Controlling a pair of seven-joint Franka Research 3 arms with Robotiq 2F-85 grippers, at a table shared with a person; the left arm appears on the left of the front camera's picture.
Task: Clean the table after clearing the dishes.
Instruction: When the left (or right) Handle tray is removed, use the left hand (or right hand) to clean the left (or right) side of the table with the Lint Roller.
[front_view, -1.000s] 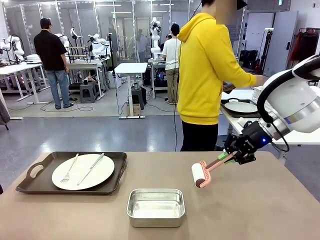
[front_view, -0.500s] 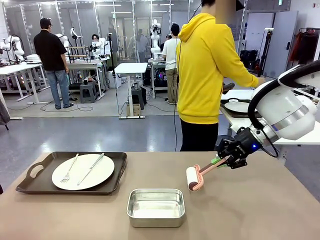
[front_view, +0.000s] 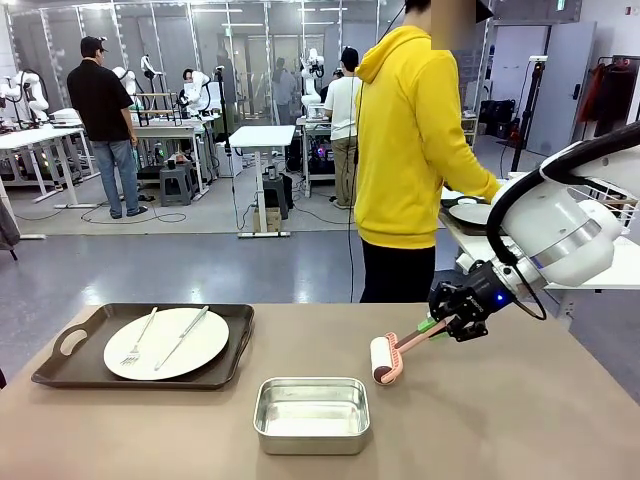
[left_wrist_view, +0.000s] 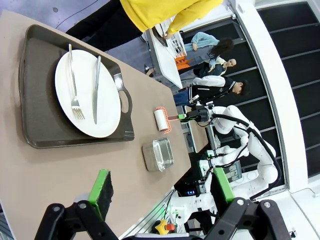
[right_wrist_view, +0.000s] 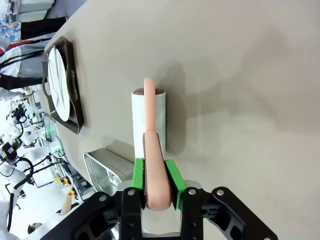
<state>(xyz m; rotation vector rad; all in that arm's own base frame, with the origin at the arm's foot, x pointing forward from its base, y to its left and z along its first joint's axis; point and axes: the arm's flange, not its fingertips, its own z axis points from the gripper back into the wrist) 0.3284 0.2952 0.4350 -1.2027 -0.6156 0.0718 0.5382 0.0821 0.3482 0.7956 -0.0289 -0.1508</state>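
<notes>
Tan-brown and matte, the counter (front_view: 560, 420) takes up the near half of the front view. Behind it lie a grey floor (front_view: 200, 260) and a lab of white benches, with people standing among them.

One set of dishes is on the counter at the robot's left. It is a dark tray (front_view: 60, 370) holding a white plate (front_view: 165, 345) with a fork (front_view: 138, 338) and knife (front_view: 190, 335) lying on it. A second tray (front_view: 462, 226) with its own plate (front_view: 480, 213) sits on a white side table (front_view: 600, 275) off to the right. A person in a yellow hoodie (front_view: 410, 140) stands at the far edge and reaches that way.

The right tool (right_wrist_view: 156, 175) is clamped on the pink handle of a lint roller (front_view: 383, 360). The roller head is low over the middle of the counter, and I cannot tell whether it touches.

The left tool (left_wrist_view: 161, 190) hangs with its jaws apart and empty, high over the near left corner.

Risks:
- **Steel pan:** A steel pan (front_view: 312, 415) sits just beside the roller. A stroke toward the robot's left or toward the near edge would likely knock it.
- **Tray:** A longer stroke could push the tray and rattle the cutlery off the plate.
- **Uncleaned patch:** With that tray in place, the surface under it would go uncleaned.
- **Grip:** The hold is on a slim handle well back from the head, so pressing down hard may twist the roller in the pads.
- **Person:** The right arm works near the person, so a wide swing could brush them.
</notes>
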